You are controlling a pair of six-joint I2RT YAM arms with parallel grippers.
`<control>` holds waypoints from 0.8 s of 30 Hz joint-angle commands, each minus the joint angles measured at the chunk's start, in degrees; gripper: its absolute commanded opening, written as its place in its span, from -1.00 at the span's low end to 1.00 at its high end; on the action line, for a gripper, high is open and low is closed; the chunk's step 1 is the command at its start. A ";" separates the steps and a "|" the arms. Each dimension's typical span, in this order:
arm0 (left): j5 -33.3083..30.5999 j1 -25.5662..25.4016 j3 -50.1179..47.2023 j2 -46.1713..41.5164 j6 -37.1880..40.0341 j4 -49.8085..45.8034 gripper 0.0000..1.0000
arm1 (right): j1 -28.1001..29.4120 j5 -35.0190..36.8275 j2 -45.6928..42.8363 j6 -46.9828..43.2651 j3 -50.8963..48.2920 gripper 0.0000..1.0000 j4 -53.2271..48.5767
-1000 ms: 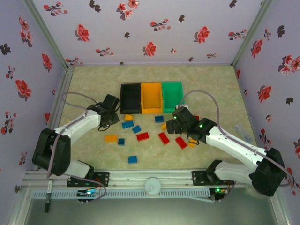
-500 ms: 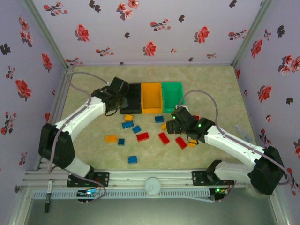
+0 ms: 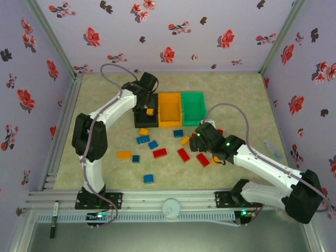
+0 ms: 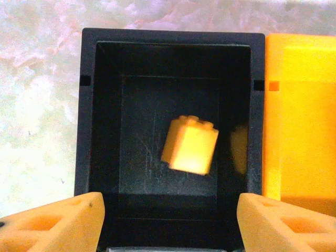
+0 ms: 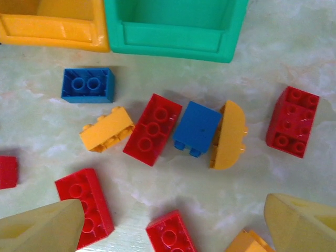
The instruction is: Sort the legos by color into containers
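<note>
Legos (image 3: 159, 153), small studded plastic bricks in red, blue and orange-yellow, lie scattered on marbled tabletop (image 3: 178, 178) just near of three joined square bins: black bin (image 3: 147, 124), orange bin (image 3: 169, 110), green bin (image 3: 192, 105). Over black bin hangs left gripper (image 3: 145, 106); right gripper (image 3: 198, 137) is well above the bricks.

Left wrist: one orange-yellow brick (image 4: 189, 144) tilted inside black bin; fingers (image 4: 58, 223) apart, gripping nothing.

Right wrist: glossy bricks crowd below; fingers (image 5: 42, 228) wide apart, gripping nothing.

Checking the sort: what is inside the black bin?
One tilted orange-yellow brick is in the black bin; nothing else shows. Fingers of the left gripper cover its near corners.
</note>
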 commanded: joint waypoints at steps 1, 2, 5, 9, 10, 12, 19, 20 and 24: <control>-0.61 -0.32 -0.48 -4.06 1.94 -2.51 0.42 | 0.38 3.43 -1.60 1.98 -1.12 0.81 -2.15; -0.59 -0.78 -2.32 -6.20 1.76 -2.11 0.43 | 0.31 4.03 -1.67 2.18 -1.23 0.83 -2.23; -1.75 -2.43 -8.77 -13.72 0.71 -1.26 0.44 | -0.34 7.27 -1.35 3.74 -0.65 0.84 -3.85; -2.83 -5.03 -18.28 -24.70 -1.79 0.10 0.44 | -3.13 7.83 -1.63 4.45 0.08 0.85 -5.41; -3.09 -5.74 -21.20 -27.55 -2.40 0.21 0.45 | -4.44 7.21 -1.84 4.86 -0.07 0.85 -5.55; -3.68 -7.03 -25.39 -32.46 -3.64 -0.44 0.44 | -7.37 6.08 -2.39 5.53 -0.71 0.84 -5.60; -4.31 -9.43 -32.13 -46.72 -4.30 -6.19 0.48 | -20.04 -0.23 -2.49 4.98 -3.37 0.75 -4.18; -4.40 -9.44 -32.28 -47.77 -4.43 -6.54 0.48 | -21.86 -1.17 -1.81 4.72 -3.43 0.72 -3.68; -4.28 -9.54 -32.58 -49.64 -4.22 -6.63 0.48 | -26.23 -3.79 1.61 2.97 -3.37 0.63 -0.61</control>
